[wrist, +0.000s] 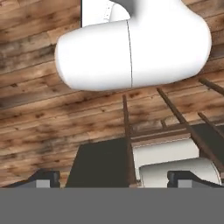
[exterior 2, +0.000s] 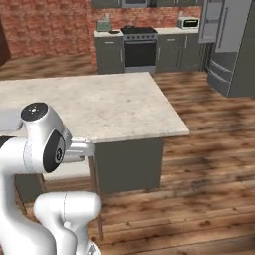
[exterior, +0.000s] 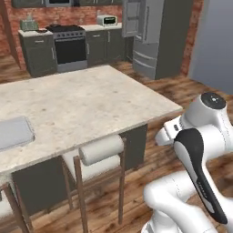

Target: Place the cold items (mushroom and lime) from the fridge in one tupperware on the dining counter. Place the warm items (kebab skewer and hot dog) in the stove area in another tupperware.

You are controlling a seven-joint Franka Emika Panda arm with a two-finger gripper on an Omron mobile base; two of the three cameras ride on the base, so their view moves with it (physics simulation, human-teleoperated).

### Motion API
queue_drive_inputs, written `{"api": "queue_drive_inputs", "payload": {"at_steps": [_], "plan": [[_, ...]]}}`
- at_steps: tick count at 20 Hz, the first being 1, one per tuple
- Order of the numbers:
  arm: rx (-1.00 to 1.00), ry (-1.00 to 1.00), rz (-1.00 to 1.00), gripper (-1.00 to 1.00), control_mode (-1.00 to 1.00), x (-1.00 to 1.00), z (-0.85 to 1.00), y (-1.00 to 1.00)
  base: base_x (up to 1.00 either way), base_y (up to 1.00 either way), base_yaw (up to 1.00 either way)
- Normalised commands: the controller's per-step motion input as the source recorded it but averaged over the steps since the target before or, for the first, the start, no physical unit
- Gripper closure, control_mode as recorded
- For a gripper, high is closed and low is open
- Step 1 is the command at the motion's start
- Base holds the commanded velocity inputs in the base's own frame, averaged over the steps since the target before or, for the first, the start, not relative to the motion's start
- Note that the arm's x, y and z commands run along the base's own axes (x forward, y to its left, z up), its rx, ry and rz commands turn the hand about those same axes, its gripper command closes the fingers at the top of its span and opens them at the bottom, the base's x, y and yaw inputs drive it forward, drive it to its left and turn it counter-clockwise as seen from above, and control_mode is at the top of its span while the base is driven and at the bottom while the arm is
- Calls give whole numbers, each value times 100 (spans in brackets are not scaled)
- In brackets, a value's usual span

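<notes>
Your left and right base views look forward and down from behind the arm, sharing the dining counter [exterior: 91,104], the far stove [exterior: 69,43] and the fridge [exterior: 157,36]. Your hand view points down, close above a stool [wrist: 175,168] and the wooden floor [wrist: 39,118].

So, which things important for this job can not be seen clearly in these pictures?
- Fridge contents: a door stands ajar in the left base view, but the inside is too far and small to read.
- Stove area: too small in the right base view to make out any food.
- Tupperware: cut off by the left edge in the left base view.
- Gripper: open in the hand view, fingertips cropped at the bottom.
</notes>
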Motion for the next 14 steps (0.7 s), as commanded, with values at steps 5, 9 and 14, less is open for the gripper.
{"api": "queue_drive_inputs", "payload": {"at_steps": [5, 9, 14], "plan": [[0, 0, 0, -100, 100, 0, 0, 0, 18, -100, -60], [0, 0, 0, -100, 100, 0, 0, 0, 64, -88, -52], [0, 0, 0, -100, 100, 0, 0, 0, 100, -80, -34]]}}
